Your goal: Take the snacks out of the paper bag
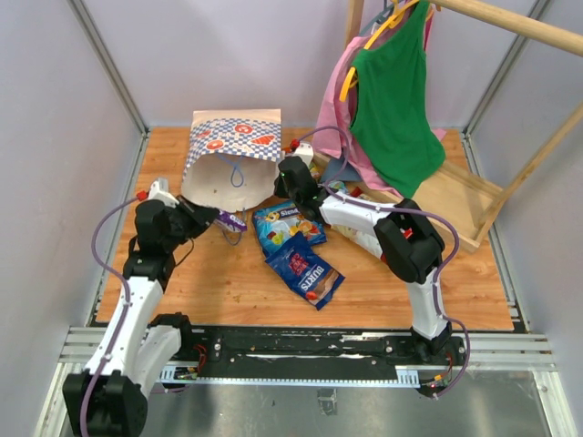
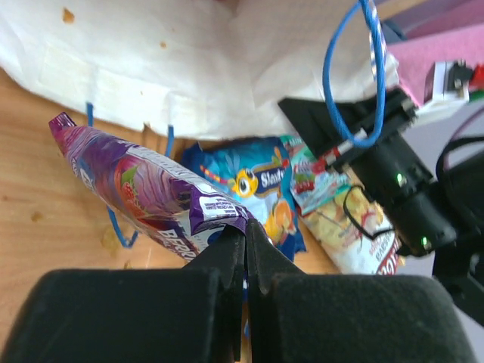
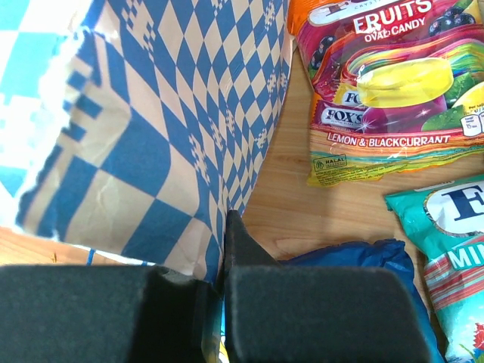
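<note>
The paper bag (image 1: 235, 153) lies on the wooden table with its mouth open toward me. My left gripper (image 1: 212, 219) is shut on a corner of a purple snack packet (image 1: 233, 221) just outside the mouth; in the left wrist view the gripper (image 2: 246, 231) pinches the packet (image 2: 144, 189) in front of the bag's pale inside (image 2: 189, 68). My right gripper (image 1: 289, 178) is shut on the bag's right edge; the right wrist view shows the gripper (image 3: 227, 225) clamped on the checked wall (image 3: 151, 113). Two blue packets (image 1: 288, 224) (image 1: 306, 269) lie on the table.
An orange-green candy packet (image 3: 393, 91) and a teal packet (image 3: 454, 257) lie right of the bag. A red-and-white packet (image 2: 340, 219) lies by the right arm. Green (image 1: 392, 100) and pink (image 1: 335, 100) garments hang on a wooden rack (image 1: 474, 196) at back right.
</note>
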`<state>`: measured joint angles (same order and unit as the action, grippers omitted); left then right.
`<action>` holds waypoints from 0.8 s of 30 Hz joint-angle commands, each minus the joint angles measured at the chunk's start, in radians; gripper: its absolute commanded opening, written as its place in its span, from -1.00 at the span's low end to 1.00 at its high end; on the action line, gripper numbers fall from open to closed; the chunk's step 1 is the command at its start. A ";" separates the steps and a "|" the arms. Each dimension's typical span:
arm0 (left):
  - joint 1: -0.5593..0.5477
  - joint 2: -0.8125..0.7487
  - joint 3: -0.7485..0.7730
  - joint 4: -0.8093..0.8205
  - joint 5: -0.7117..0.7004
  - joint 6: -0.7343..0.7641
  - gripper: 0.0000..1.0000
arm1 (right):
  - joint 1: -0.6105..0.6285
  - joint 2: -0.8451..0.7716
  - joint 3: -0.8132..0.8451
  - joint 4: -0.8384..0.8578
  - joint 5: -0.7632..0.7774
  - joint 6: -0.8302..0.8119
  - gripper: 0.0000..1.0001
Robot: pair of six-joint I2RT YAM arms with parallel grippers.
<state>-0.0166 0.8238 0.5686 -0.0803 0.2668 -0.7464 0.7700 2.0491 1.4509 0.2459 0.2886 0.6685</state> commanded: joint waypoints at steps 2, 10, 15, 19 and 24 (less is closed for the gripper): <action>-0.005 -0.140 -0.079 -0.068 0.119 -0.031 -0.99 | 0.006 0.017 0.025 0.009 0.009 0.013 -0.99; -0.005 -0.215 -0.284 -0.030 0.263 -0.127 -0.99 | 0.007 0.015 0.014 0.018 -0.002 0.011 -0.99; -0.005 -0.295 -0.243 -0.213 0.138 -0.083 -0.33 | 0.005 0.016 0.010 0.025 -0.005 0.012 -0.99; -0.005 -0.305 -0.146 -0.287 0.075 -0.040 0.46 | 0.006 0.023 0.015 0.029 -0.019 0.020 -0.99; -0.005 -0.216 -0.042 -0.246 0.048 0.027 0.67 | 0.006 0.020 0.016 0.028 -0.023 0.020 -0.99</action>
<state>-0.0170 0.5518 0.4446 -0.3557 0.3477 -0.7891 0.7700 2.0525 1.4509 0.2554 0.2695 0.6777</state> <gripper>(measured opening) 0.831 0.010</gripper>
